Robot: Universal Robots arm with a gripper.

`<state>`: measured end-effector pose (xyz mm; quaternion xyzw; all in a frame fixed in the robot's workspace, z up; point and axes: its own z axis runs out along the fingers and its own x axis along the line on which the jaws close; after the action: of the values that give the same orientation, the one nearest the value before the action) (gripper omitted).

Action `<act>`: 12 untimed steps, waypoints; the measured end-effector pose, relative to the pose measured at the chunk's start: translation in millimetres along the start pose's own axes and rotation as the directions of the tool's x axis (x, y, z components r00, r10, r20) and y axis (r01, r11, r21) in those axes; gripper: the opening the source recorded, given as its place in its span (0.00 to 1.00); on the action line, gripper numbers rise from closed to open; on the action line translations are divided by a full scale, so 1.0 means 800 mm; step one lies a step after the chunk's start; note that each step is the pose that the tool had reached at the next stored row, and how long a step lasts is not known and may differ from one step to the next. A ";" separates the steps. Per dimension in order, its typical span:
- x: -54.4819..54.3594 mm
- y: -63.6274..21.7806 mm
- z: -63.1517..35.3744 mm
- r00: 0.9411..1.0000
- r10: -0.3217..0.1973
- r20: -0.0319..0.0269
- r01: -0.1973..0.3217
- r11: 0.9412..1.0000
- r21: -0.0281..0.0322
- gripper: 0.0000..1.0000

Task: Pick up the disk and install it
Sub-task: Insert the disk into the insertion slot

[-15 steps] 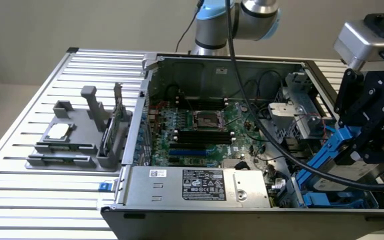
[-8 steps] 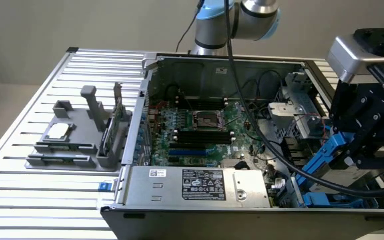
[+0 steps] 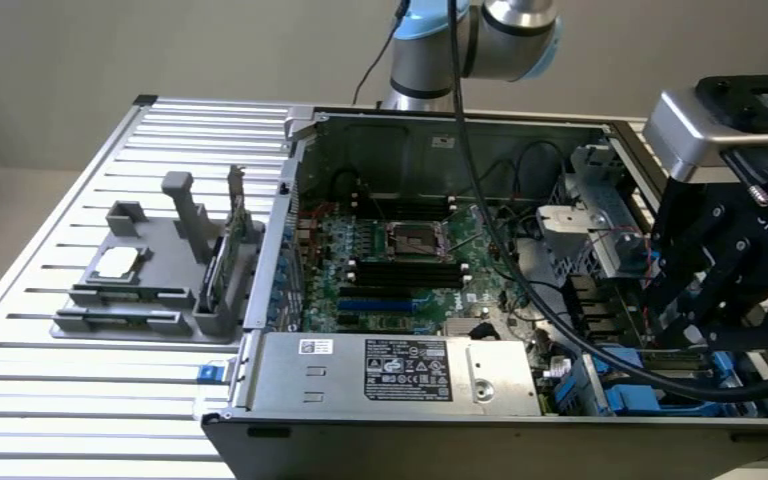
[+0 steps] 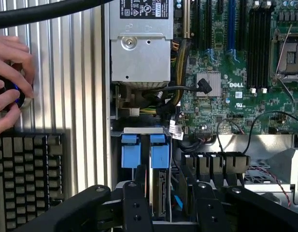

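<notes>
Gripper (image 4: 170, 187) over drive bay at corner of computer case (image 3: 357, 440); jaws apart, nothing clamped. Disk (image 4: 161, 195) stands on edge in bay between fingers (image 4: 135, 205), close by one, clear of other; blue tabs (image 4: 159, 155) face power box (image 4: 139, 53). Risks, as judged: disk perhaps not fully seated; finger could hook blue tab or loose cables (image 4: 163, 94) and pull disk askew.

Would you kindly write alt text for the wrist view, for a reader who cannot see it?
The gripper, fingers apart, hangs over an open computer case, with the disk edge-on between its fingers beside two blue carrier tabs. Outside the case, a person's hand rests on a round controller next to a keyboard.
</notes>
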<state>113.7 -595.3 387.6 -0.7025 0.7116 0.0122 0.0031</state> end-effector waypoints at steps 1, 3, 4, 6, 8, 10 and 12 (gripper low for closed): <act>0.000 0.000 0.000 1.000 0.000 0.000 0.000 1.000 0.000 0.41; 0.000 0.000 0.001 1.000 0.000 0.000 0.000 1.000 0.000 0.41; -0.001 0.000 0.001 1.000 0.000 0.000 0.000 1.000 0.000 0.41; -0.003 0.000 0.001 1.000 0.000 0.000 0.000 1.000 0.000 0.38; -0.005 -0.002 0.000 1.000 0.000 0.000 0.000 1.000 0.000 0.32; -0.005 -0.006 0.000 1.000 0.000 0.000 0.000 1.000 0.000 0.20; -0.005 -0.009 -0.001 1.000 0.000 0.000 0.000 1.000 0.000 0.15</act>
<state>121.1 -591.3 388.7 -0.7025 0.7116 0.0120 0.0029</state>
